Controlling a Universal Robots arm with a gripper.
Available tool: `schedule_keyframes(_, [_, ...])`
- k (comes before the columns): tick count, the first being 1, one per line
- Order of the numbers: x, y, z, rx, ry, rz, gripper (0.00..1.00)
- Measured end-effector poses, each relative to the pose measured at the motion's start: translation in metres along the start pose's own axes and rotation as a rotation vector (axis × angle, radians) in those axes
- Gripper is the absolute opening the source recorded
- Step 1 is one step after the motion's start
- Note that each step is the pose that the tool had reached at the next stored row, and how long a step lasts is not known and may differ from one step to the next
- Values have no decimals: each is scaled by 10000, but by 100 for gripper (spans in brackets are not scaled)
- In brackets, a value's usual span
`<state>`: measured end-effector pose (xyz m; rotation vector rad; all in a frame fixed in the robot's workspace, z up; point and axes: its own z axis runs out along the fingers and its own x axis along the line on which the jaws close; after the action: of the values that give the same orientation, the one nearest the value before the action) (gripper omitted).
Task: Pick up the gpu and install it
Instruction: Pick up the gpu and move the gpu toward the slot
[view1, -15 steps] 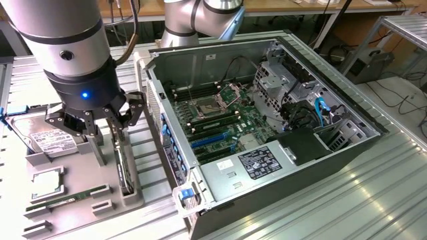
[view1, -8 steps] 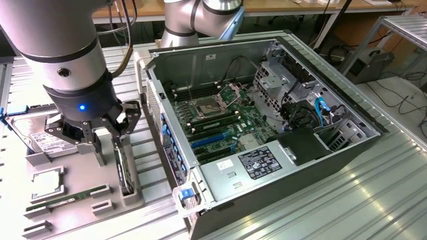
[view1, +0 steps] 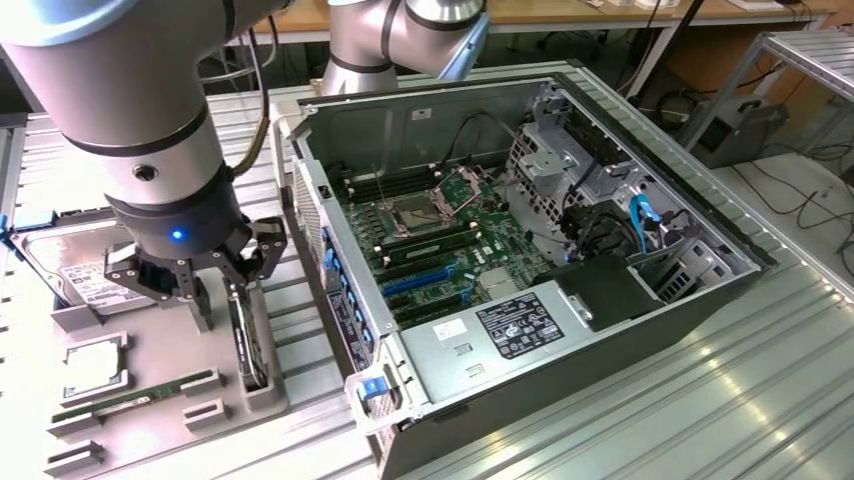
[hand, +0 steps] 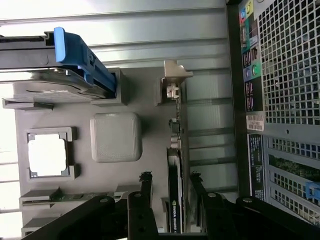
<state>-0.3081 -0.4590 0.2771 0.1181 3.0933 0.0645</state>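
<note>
On the counter (view1: 667, 400), the gpu (view1: 250, 345) (hand: 177, 210) stands on edge at the tray's (view1: 147, 350) (hand: 150, 130) side by the computer (view1: 534, 230). Your jaws are released around it.

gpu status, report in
Status: hand open, fingers either side of gpu; gpu on edge in grey tray slot, not lifted; nothing between fingers and card.

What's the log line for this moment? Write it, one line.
phase: pre-grasp | gripper: open, straddling gpu | gpu: on edge in gray tray slot
</note>
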Motion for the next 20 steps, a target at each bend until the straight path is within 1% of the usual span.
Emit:
schedule_keyframes(2, [-5,-2,39,0,1,1,42])
schedule_keyframes(4, [-11,-7,110,0,0,0,42])
schedule_keyframes(11, [-11,-23,286,-1,0,0,42])
schedule_keyframes(20, [-11,-24,306,-1,-1,0,42])
